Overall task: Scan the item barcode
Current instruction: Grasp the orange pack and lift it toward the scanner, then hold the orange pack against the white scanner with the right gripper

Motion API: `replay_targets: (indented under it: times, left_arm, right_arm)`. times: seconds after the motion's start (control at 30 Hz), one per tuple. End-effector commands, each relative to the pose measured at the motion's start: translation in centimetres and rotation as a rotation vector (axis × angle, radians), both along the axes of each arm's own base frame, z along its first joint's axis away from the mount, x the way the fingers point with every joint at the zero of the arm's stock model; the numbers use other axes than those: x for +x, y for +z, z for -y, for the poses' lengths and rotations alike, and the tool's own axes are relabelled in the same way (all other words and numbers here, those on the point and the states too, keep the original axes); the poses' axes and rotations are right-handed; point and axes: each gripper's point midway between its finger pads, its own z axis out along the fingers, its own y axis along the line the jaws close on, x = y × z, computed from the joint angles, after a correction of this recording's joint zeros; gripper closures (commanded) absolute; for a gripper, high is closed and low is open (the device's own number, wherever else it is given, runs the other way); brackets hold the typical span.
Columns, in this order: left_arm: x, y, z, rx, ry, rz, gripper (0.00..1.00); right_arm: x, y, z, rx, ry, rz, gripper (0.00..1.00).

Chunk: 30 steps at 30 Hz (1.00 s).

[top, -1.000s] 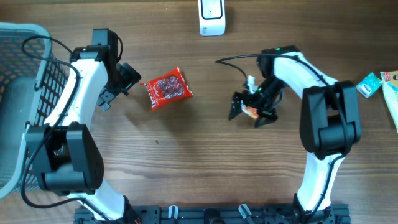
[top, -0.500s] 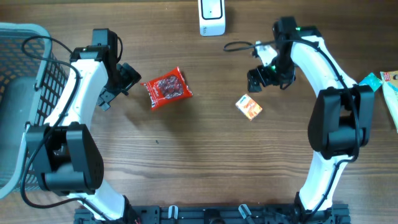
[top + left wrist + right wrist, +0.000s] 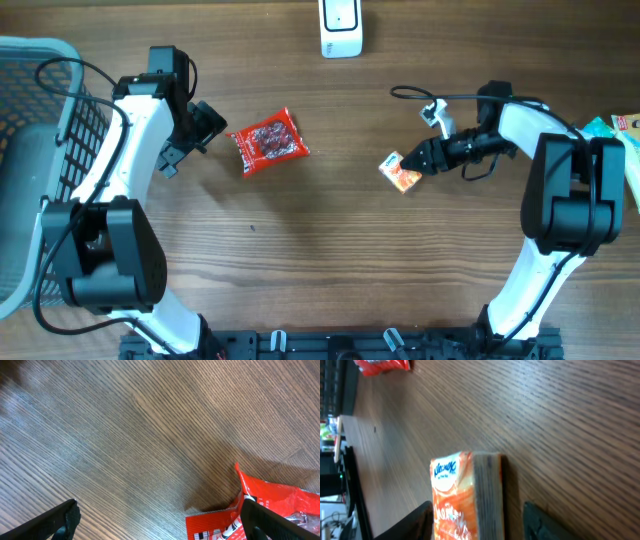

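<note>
An orange tissue pack (image 3: pixel 401 172) lies on the wooden table right of centre. My right gripper (image 3: pixel 419 160) reaches it low from the right. In the right wrist view the tissue pack (image 3: pixel 462 495) stands between the jaws of my right gripper (image 3: pixel 477 512). The left finger is close against its printed face and a gap remains at the right finger, and it is closing. A red snack packet (image 3: pixel 268 142) lies left of centre. My left gripper (image 3: pixel 206 126) is open just left of it. In the left wrist view one finger of that gripper (image 3: pixel 162 522) overlaps the red packet's (image 3: pixel 215 527) corner.
A white scanner (image 3: pixel 340 28) stands at the table's far edge, centre. A grey mesh basket (image 3: pixel 45 150) fills the left side. More packets (image 3: pixel 596 135) lie at the right edge beyond the right arm. A cable (image 3: pixel 415 95) loops above the right wrist.
The right gripper rose off the tissue pack, swung toward the back, then came down low at the pack's right side with its jaws narrowing around it. The left arm stayed still.
</note>
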Motion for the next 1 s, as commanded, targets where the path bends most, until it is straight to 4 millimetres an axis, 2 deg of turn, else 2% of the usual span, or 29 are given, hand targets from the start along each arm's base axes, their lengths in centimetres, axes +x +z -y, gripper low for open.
replay_targets:
  times: [0.0, 0.1, 0.17, 0.23, 0.3, 0.4, 0.47, 0.53, 0.6, 0.7, 0.8, 0.9, 0.97]
  left_arm:
    - [-0.1, -0.4, -0.3, 0.005, 0.015, -0.011, 0.0]
    - [-0.1, -0.4, -0.3, 0.005, 0.015, -0.011, 0.0]
    - [-0.1, -0.4, -0.3, 0.005, 0.015, -0.011, 0.0]
    - [-0.1, -0.4, -0.3, 0.005, 0.015, -0.011, 0.0]
    - [-0.1, -0.4, -0.3, 0.005, 0.015, -0.011, 0.0]
    - [-0.1, -0.4, -0.3, 0.005, 0.015, -0.011, 0.0]
    - [-0.1, -0.4, -0.3, 0.005, 0.015, -0.011, 0.0]
    - [-0.1, -0.4, -0.3, 0.005, 0.015, -0.011, 0.0]
    - [-0.1, -0.4, -0.3, 0.005, 0.015, -0.011, 0.0]
    - [-0.1, -0.4, -0.3, 0.005, 0.015, -0.011, 0.0]
    - [-0.1, -0.4, -0.3, 0.005, 0.015, -0.011, 0.0]
    - [-0.1, -0.4, -0.3, 0.005, 0.015, -0.011, 0.0]
    - [-0.1, -0.4, -0.3, 0.005, 0.015, -0.011, 0.0]
  right_arm:
    - [-0.9, -0.5, -0.2, 0.015, -0.018, -0.036, 0.56]
    - [-0.9, -0.9, 0.1, -0.014, -0.076, -0.101, 0.72]
    - [-0.9, -1.0, 0.2, -0.025, -0.105, -0.136, 0.9]
    - [-0.9, -1.0, 0.2, -0.025, -0.142, -0.178, 0.95]
    - [-0.8, -0.9, 0.2, -0.021, -0.214, -0.254, 0.96]
    - [0.0, 1.2, -1.5, 0.141, -0.267, -0.314, 0.96]
    - [1.5, 5.4, -3.2, 0.419, -0.262, -0.299, 0.96]
    - [3.5, 8.0, -3.4, 0.573, -0.278, -0.313, 0.96]
    - [5.0, 11.4, -3.5, 0.725, -0.212, -0.309, 0.96]
    - [7.2, 14.0, -3.2, 0.735, -0.18, -0.333, 0.96]
    - [8.5, 16.1, -2.7, 0.717, -0.214, -0.374, 0.96]
    - [9.6, 16.5, -1.9, 0.718, -0.315, -0.467, 0.96]
    - [9.6, 16.6, -1.1, 0.721, -0.324, -0.474, 0.96]
